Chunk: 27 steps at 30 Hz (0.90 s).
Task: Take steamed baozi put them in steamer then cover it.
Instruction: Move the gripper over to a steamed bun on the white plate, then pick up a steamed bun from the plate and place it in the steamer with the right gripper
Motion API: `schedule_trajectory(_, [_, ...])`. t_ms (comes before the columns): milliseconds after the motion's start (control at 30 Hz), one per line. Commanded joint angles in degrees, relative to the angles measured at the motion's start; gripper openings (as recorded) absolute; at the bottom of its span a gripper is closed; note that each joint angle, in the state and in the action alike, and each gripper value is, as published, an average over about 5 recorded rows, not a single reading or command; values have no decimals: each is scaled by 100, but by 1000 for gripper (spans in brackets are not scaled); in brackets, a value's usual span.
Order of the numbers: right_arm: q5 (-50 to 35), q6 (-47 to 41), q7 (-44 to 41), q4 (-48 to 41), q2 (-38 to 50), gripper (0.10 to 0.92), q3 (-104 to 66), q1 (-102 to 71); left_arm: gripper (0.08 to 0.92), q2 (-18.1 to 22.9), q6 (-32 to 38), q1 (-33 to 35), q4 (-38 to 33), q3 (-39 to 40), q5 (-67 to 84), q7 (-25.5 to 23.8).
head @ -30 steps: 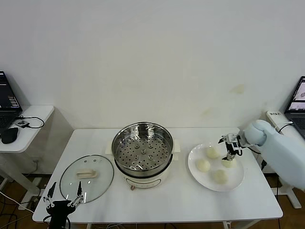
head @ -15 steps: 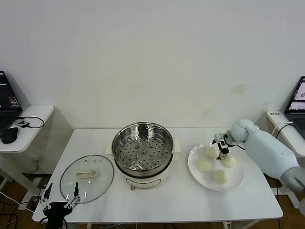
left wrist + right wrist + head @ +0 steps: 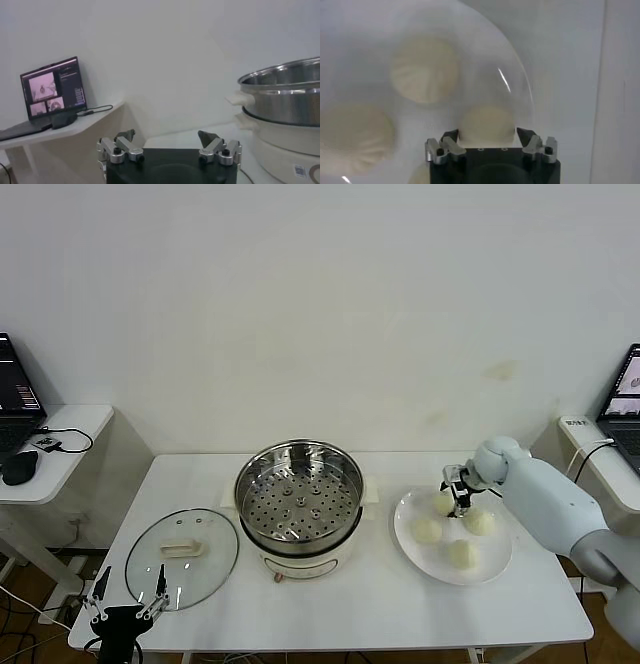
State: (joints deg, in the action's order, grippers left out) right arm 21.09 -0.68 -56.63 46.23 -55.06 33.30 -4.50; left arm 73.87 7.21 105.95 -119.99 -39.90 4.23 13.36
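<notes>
right gripper: your right gripper (image 3: 457,498) hangs over the far edge of the flat white round plate (image 3: 500,565), at the right end of the white worktop (image 3: 380,604). in the right wrist view its fingers (image 3: 449,136) are spread, with one small round cream-white dough bun (image 3: 486,123) sitting between the tips; you cannot tell whether they touch it.

buns: you have four of these buns on the plate. in the head view the far-left one (image 3: 443,503) lies right under the gripper, a second (image 3: 481,522) is just beside it towards the right, a third (image 3: 427,530) sits nearer on the left, and the fourth (image 3: 462,553) is nearest the front edge.

steamer: your round shiny stainless-steel pot on a cream-white base (image 3: 299,506) stands mid-worktop, just left of the plate, uncovered, its perforated tray bare.

cover: the round clear glass lid with the cream-white bar handle (image 3: 182,556) lies flat on the worktop, left of the steamer and close beside it.

left gripper: your left gripper (image 3: 128,608) is parked well above the front-left corner of the worktop, just in front of the lid. its fingers (image 3: 125,136) are spread and hold nothing.

side desk: a small white side desk (image 3: 55,446) with an open laptop (image 3: 16,396) stands well off to your left.
</notes>
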Motion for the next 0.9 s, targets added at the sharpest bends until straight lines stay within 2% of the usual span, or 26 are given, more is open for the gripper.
schedule_trajectory(33, [47,17,4,-110,-80,617,6,28,823,3,3,8,-14,-8,0,6])
schedule_trajectory(333, [-425,-85,-220,587,390,616,218,330,823,-38,5,35,-12,-35,117,-3])
schedule_trajectory(633, [-1939,-355,-426,2156,1272,626,1530,1980,823,-134,65,-41,90,63,571,-121])
schedule_trajectory(900, [-3023,-310,-384,2345,741,628,2724,3718,823,-167,137,-139,145,119,637,-117])
